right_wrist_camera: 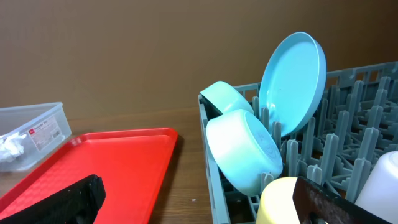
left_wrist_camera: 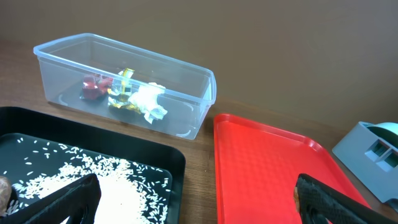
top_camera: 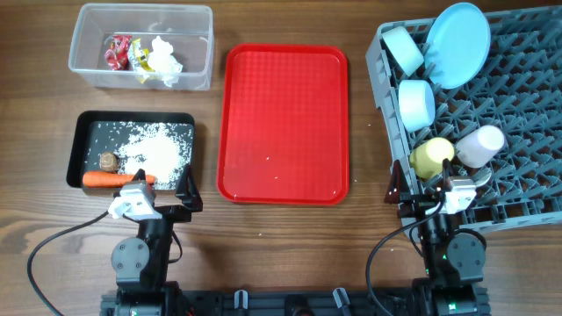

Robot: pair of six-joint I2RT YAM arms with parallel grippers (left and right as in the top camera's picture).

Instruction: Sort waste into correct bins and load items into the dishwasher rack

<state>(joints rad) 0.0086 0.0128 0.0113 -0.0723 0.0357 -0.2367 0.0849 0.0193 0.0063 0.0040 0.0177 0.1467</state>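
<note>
The left hand (top_camera: pixel 164 186) is spread wide and empty, just beside the near edge of the black tray (top_camera: pixel 132 118). That tray holds rice (top_camera: pixel 154 149), a carrot (top_camera: pixel 110 179) and a brown lump (top_camera: pixel 108 161). The clear tub (top_camera: pixel 88 68) holds wrappers (top_camera: pixel 123 53) and tissue (top_camera: pixel 164 60). The right hand (top_camera: pixel 421 186), also wide and empty, is at the near-left corner of the dishwasher rack (top_camera: pixel 518 132). The rack carries a plate (top_camera: pixel 458 44), two bowls (top_camera: pixel 404 48), a yellow cup (top_camera: pixel 431 156) and a pink cup (top_camera: pixel 480 145). The red serving tray (top_camera: pixel 281 123) lies on the table (top_camera: pixel 290 246) between bins and rack.
</note>
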